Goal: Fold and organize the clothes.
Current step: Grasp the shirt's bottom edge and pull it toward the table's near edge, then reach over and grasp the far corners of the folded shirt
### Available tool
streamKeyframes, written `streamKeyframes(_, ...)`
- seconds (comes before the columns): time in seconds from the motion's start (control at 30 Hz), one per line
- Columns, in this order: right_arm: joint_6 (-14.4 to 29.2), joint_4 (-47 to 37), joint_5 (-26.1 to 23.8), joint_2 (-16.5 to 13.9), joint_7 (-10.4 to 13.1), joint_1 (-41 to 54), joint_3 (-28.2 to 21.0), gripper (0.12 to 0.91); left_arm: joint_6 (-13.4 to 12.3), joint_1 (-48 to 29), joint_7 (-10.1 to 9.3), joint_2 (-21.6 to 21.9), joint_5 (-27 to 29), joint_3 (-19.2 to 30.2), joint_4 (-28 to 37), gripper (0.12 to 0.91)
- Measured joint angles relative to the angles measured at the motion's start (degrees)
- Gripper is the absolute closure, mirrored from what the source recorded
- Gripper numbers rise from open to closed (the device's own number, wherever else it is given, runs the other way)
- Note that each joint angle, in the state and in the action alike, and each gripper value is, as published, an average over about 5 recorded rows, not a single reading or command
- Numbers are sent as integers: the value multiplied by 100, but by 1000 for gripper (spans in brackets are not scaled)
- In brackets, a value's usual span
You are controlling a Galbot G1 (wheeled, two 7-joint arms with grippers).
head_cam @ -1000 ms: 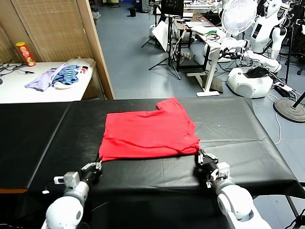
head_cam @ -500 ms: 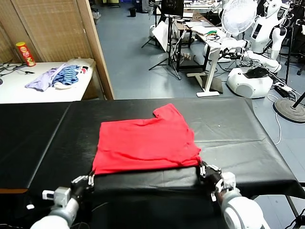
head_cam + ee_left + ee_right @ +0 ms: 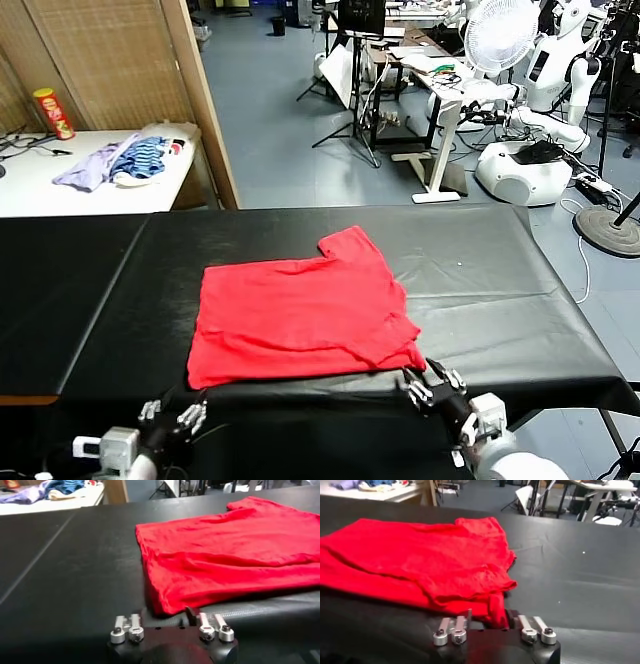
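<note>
The clothes here are one red T-shirt [image 3: 300, 315], folded and lying flat on the black table [image 3: 500, 290], with one sleeve sticking out at its far side. My left gripper [image 3: 175, 412] sits open at the table's front edge, just short of the shirt's near left corner [image 3: 162, 602]. At the near right corner, my right gripper [image 3: 432, 385] is open too. In the right wrist view a loose fold of the shirt [image 3: 497, 611] lies between the spread fingers, and nothing clamps it.
A white side table [image 3: 60, 195] at the far left carries a heap of lilac and blue-striped garments [image 3: 120, 160] and a red can [image 3: 52, 112]. A wooden screen [image 3: 120, 60] stands behind it. Stands, desks, a fan and other robots fill the room beyond.
Both grippers went from shut on the shirt's near corners to open and drew back toward the front edge. The shirt slid nearer and slightly left, then was let go.
</note>
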Motion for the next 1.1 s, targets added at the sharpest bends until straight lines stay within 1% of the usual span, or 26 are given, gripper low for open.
streamKeyframes(0.07,-49,-328,13,56,78,541,-140,227,78,-140,-7,86,-260,-115,-54,236)
streamKeyframes(0.1,-73,-514,-3,93,102,831,-233,227,133,-273,-48,151,-421,-156,-36,235)
streamKeyframes(0.2,-130,-1154,-80,217,139,1749,-592,227,332,-946,-259,411,-1026,-171,231,233)
streamKeyframes(0.27,-149,-1629,-106,292,171,2335,-851,227,417,-1564,-366,596,-1397,-84,577,232)
streamKeyframes(0.4,-136,-2617,-95,421,235,3368,-1339,227,478,-2910,-444,840,-1849,291,1542,232)
streamKeyframes(0.57,-101,-3798,-6,618,224,4471,-1880,227,558,-4306,-485,919,-2049,903,2853,232)
streamKeyframes(0.73,-128,-4985,37,939,155,5343,-2287,227,621,-5269,-467,934,-2174,1395,3845,232)
streamKeyframes(0.9,-231,-5971,-12,1318,55,5938,-2462,227,663,-5831,-459,903,-2242,1679,4525,232)
streamKeyframes(1.1,-242,-6706,-91,1627,-85,6208,-2483,235,751,-6101,-393,848,-2291,1826,4946,232)
